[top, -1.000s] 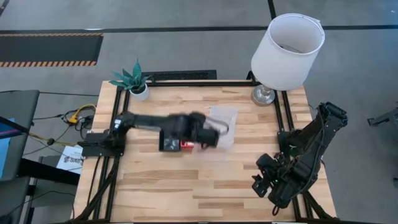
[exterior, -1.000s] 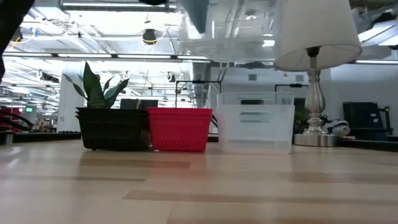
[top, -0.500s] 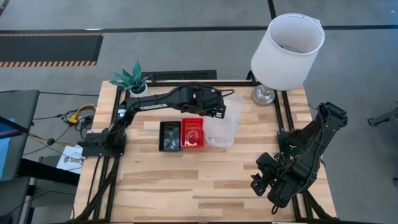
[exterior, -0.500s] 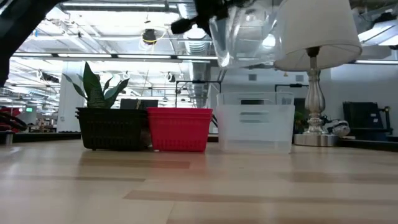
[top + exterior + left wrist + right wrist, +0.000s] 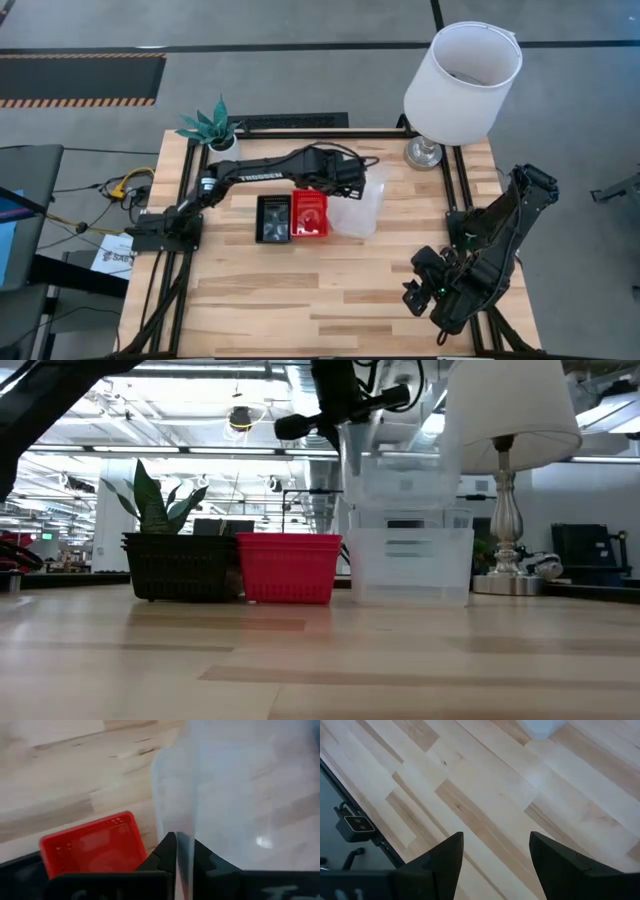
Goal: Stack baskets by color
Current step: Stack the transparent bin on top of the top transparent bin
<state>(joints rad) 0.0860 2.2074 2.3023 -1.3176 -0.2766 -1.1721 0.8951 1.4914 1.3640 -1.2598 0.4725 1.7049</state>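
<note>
On the table a black basket stack (image 5: 272, 218), a red one (image 5: 310, 215) and a clear one (image 5: 352, 218) stand side by side; the low view shows the black (image 5: 180, 567), the red (image 5: 290, 567) and the clear (image 5: 410, 565) in a row. My left gripper (image 5: 350, 182) is shut on another clear basket (image 5: 400, 472), which hangs just above the clear stack. Whether basket and stack touch, I cannot tell. My right gripper (image 5: 420, 285) waits open over the near right of the table (image 5: 300, 300), nothing between its fingers (image 5: 445, 860). My left gripper pinches the clear basket's side wall (image 5: 192, 827) between its two fingers, on the side nearest the red stack (image 5: 90, 845). The fingers come from above, slanting down. The basket hangs about level, its open side up, over the clear stack.
A white lamp (image 5: 462, 70) stands at the far right corner, close behind the clear stack. A small potted plant (image 5: 212, 128) sits at the far left corner. The near half of the table is bare wood.
My left gripper has swung toward the table's far edge and come down a little with the clear basket. The basket was tilted and high up; now it hangs level, just over the clear stack.
</note>
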